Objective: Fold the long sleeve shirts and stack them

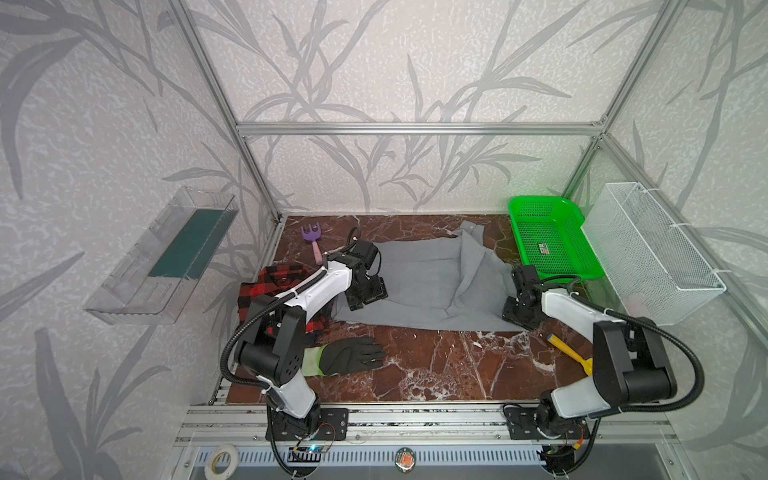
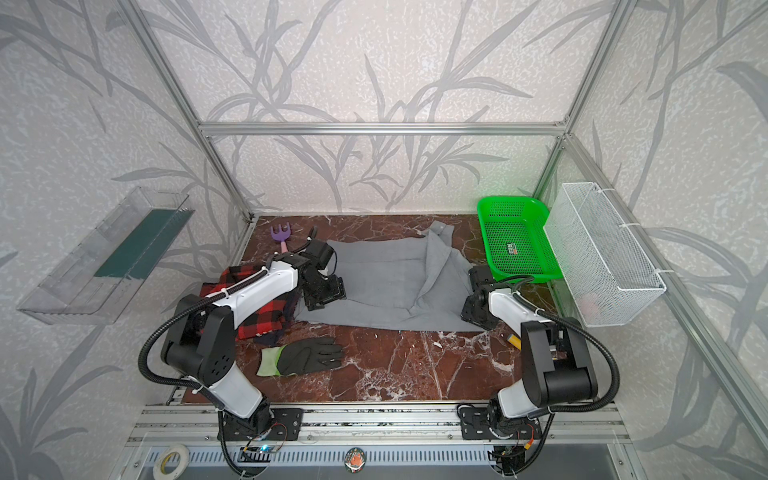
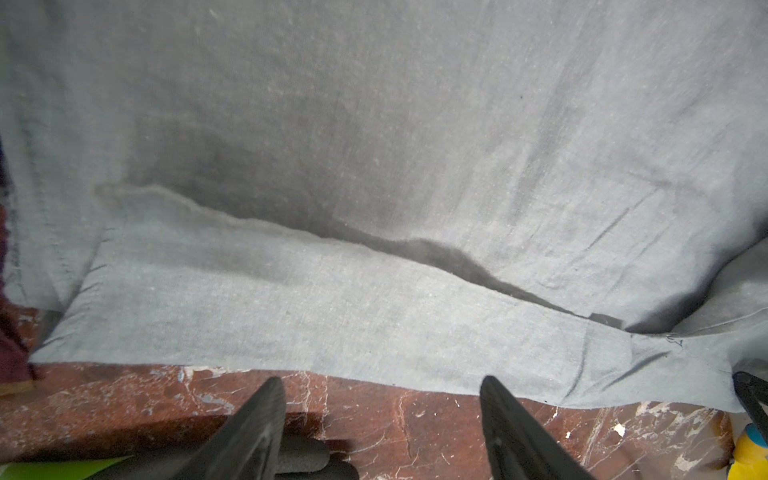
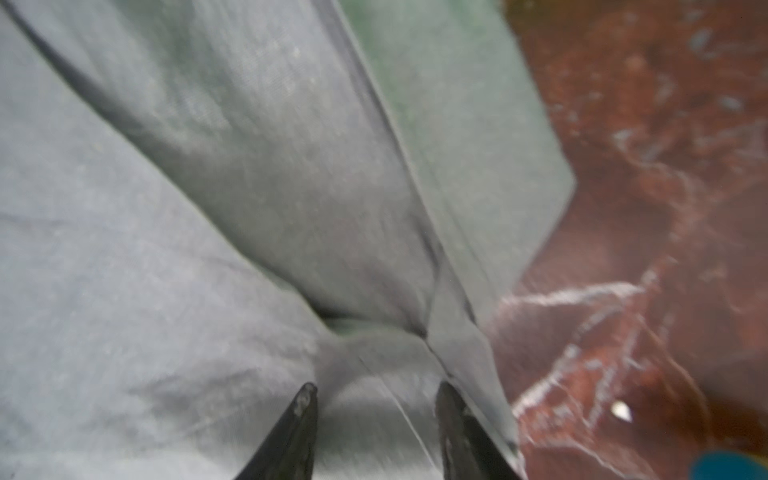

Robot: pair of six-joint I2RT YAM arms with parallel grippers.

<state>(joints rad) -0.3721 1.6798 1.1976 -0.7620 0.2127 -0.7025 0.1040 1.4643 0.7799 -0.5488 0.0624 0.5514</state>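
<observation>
The grey shirt (image 1: 415,282) (image 2: 374,282) lies spread across the middle of the marble table, one sleeve folded over its right part. At the table's left, the red-and-black plaid shirt (image 1: 270,286) (image 2: 266,316) sits bunched and partly hidden under my left arm. My left gripper (image 1: 362,300) (image 3: 380,386) hangs at the grey shirt's left end. It is open over bare marble just off the hem (image 3: 374,332), with nothing between its fingers. My right gripper (image 1: 517,316) (image 4: 378,388) is down on the grey shirt's right end (image 4: 208,291), its jaws apart over cloth in a blurred view.
A black glove (image 1: 353,355) with a yellow-green cuff lies near the front left. A yellow tool (image 1: 569,349) lies by my right arm and a purple toy rake (image 1: 309,237) at the back left. A green basket (image 1: 548,241) and a white wire basket (image 1: 652,253) stand at the right.
</observation>
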